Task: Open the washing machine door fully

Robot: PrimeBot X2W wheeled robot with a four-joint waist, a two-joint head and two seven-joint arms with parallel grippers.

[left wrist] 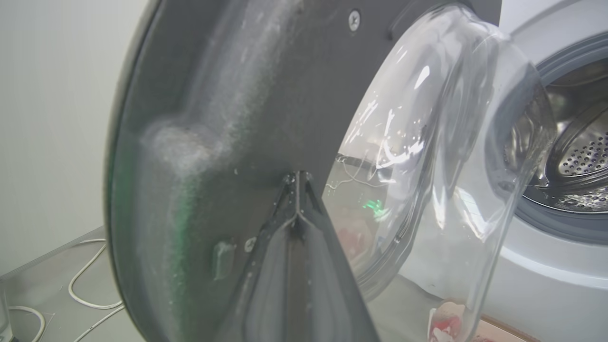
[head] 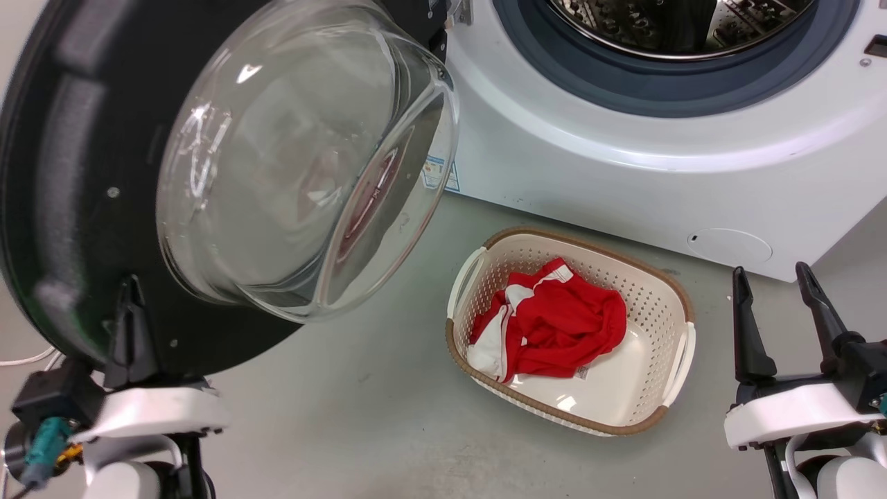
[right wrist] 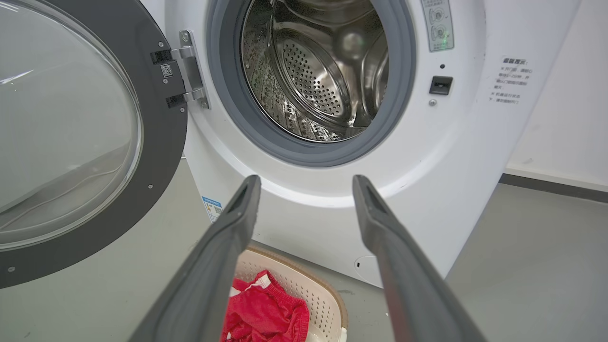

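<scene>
Closest in the head view, the washing machine door (head: 298, 159) fills the upper left. It is swung off the white machine (head: 624, 173) and stands upright, its glass bowl bulging toward frame right. At lower left, the left gripper (head: 129, 284), fingers pressed together, touches the door's black inner frame. At lower right, the right gripper (head: 770, 272) is spread and empty. Between them, a cream basket (head: 644, 298) on the floor holds a red and white garment (head: 554, 319).
</scene>
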